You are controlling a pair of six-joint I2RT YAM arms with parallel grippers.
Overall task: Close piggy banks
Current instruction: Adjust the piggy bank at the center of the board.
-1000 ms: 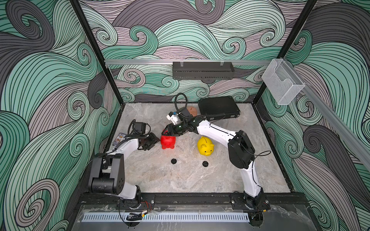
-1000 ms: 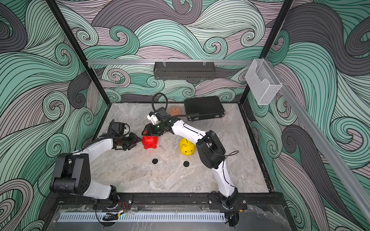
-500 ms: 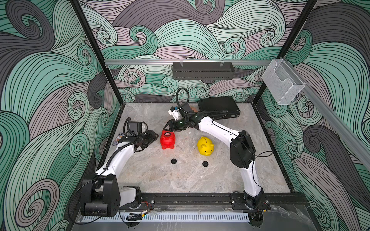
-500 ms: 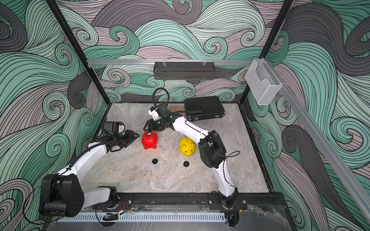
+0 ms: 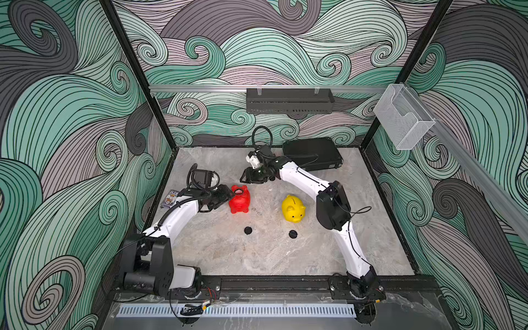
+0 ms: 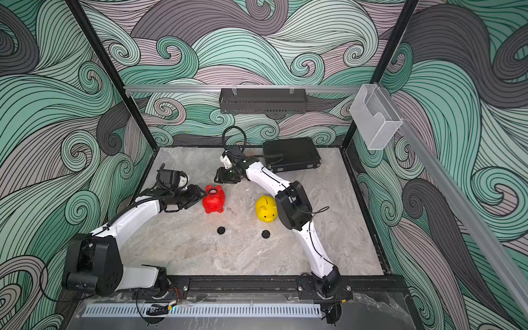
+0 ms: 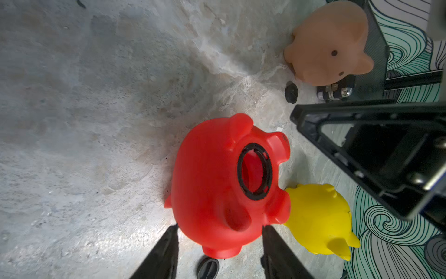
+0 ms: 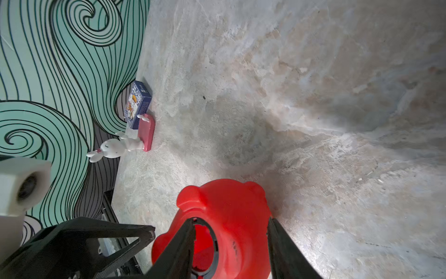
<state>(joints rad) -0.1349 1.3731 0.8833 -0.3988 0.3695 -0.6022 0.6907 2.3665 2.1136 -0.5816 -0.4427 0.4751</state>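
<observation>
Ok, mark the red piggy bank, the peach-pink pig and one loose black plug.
red piggy bank [image 7: 212, 183]: left wrist view, side of body.
peach-pink pig [image 7: 330, 43]: left wrist view, face.
black plug [image 5: 248, 230]: top view, its top.

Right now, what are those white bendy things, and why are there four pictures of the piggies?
Those are two robot arms, a left arm and a right arm, each ending in a two-fingered pincher. Two pictures look down from above. The other two come from little cameras on the wrists. On the table are a red pig, tipped over with its belly hole open, a yellow pig standing, a peach pig by the black case, and small black plugs. The left gripper has its fingers at the left edge of the red pig, not around it. The right gripper is open and holds nothing.
</observation>
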